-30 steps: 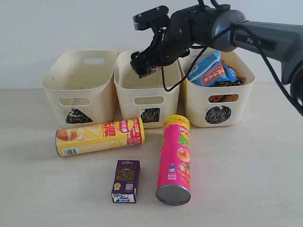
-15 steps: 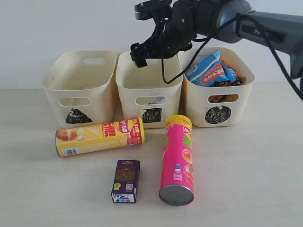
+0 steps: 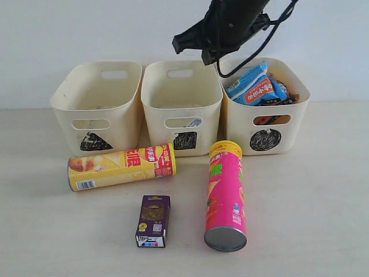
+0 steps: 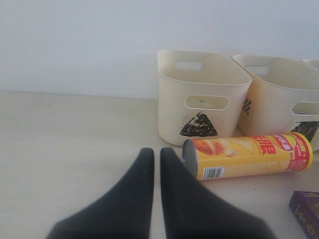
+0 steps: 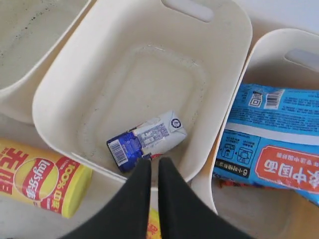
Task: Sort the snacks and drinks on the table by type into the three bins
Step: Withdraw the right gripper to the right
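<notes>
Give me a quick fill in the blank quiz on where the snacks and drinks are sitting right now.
1. The blue and white carton lies in the middle bin, marked with a black ____.
2. The foil packets sit in the rightmost bin, marked with a black ____.
3. The dark purple carton lies on the table near the yellow tube and the ____ tube.
Missing words: square; circle; pink.
</notes>
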Tool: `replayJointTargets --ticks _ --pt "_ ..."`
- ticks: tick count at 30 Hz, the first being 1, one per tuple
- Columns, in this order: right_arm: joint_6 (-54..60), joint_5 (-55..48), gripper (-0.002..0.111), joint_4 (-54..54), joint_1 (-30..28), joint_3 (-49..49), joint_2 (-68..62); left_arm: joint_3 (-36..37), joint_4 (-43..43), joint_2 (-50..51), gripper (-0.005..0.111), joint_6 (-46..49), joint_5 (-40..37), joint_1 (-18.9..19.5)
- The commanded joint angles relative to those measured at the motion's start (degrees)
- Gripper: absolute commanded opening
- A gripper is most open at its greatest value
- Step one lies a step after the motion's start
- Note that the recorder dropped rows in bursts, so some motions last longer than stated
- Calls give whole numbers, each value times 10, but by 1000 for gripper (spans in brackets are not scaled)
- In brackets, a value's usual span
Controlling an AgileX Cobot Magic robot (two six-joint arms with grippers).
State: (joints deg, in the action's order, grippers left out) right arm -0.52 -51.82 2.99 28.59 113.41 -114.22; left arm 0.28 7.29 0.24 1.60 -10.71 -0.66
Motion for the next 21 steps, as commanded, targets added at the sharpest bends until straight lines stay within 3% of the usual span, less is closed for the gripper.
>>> replayJointTargets --ticks 1,9,21 --pt "-7 57 3 -1 -1 -131 70 -3 3 -2 4 -5 3 0" --pt "-73 252 3 -3 -49 -437 242 -3 3 -2 4 -5 3 0" --pt "-112 444 3 -5 -250 -790 544 -3 3 -2 4 -5 3 0"
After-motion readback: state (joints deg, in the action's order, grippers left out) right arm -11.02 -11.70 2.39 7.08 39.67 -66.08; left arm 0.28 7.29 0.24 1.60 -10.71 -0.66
